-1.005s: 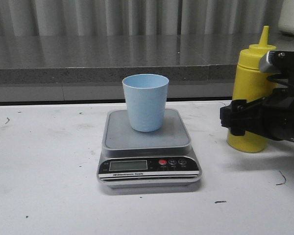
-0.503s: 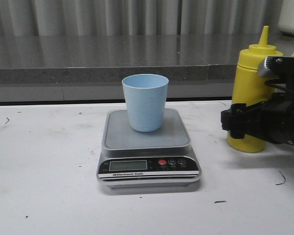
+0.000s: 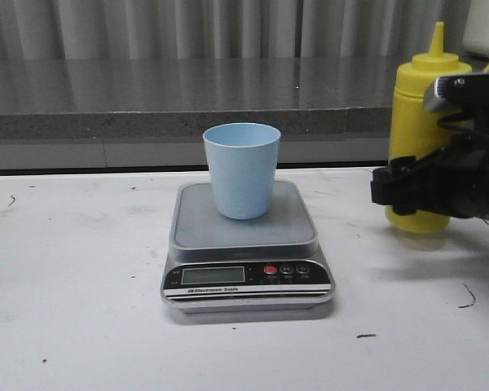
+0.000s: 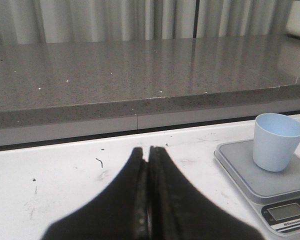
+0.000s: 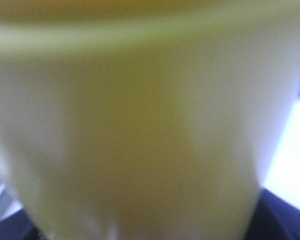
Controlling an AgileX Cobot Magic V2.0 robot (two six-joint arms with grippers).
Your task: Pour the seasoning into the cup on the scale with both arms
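Fingers of my right gripper (image 3: pixel 389 189) clamp the yellow squeeze bottle (image 3: pixel 420 114), now lifted off the table; pouring comes next. Left wrist: left gripper (image 4: pixel 148 165) clenched empty, cup (image 4: pixel 275 141) on scale (image 4: pixel 280 196). Right wrist: only yellow blur.

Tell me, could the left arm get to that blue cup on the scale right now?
Probably yes. The left gripper sits shut over bare table, and nothing stands between it and the cup on the scale. It would need to open first.

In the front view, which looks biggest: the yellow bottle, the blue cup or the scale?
1. Scale, widest, though nearest the camera.
2. Yellow bottle, tallest, partly hidden by the right gripper.
3. Blue cup, smallest.
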